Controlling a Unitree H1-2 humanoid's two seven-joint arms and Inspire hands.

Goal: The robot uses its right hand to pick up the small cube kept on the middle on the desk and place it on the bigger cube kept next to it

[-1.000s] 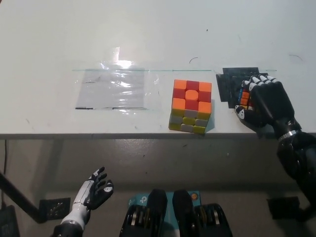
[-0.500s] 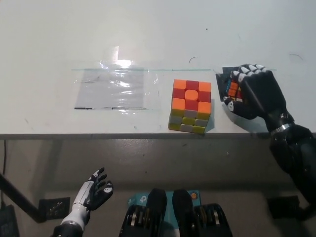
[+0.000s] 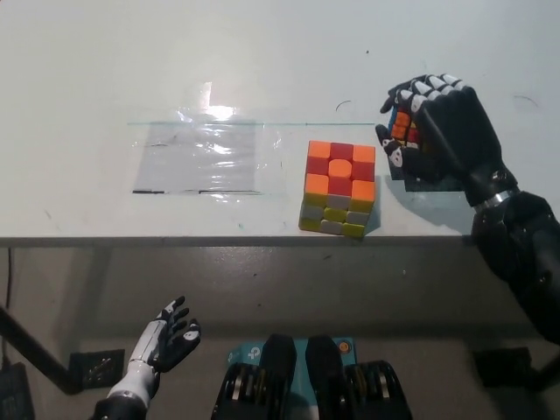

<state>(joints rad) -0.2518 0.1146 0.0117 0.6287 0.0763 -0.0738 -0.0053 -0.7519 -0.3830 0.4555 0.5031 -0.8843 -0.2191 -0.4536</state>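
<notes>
While gripping small cube, right hand hovers.

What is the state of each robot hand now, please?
Left robot hand: open, holding nothing, resting low below the desk edge.
Right robot hand: closed on the small cube, to the right of the bigger cube.

At the right of the frame, the black right hand is closed around a small multicoloured cube, just right of the bigger orange, red and yellow cube near the front edge of the white desk. A clear plastic sheet lies left of centre. The white left hand rests at lower left, fingers apart.
</notes>
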